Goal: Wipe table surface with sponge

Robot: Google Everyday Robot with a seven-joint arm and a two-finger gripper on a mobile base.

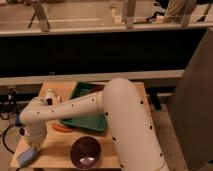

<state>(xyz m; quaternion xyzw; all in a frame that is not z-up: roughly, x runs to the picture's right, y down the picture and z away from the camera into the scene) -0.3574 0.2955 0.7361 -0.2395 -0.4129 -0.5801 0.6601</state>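
Note:
The light-blue sponge lies flat on the front-left corner of the light-brown wooden table surface. My gripper points down right above the sponge and is shut on it, pressing it against the wood. The white arm reaches in from the lower right, crosses over the table and hides part of its middle.
A green tray sits at the back centre of the table, and an orange item lies by its front edge. A purple bowl stands at the front, right of the sponge. A small white object is at the back left. Cables hang off the left side.

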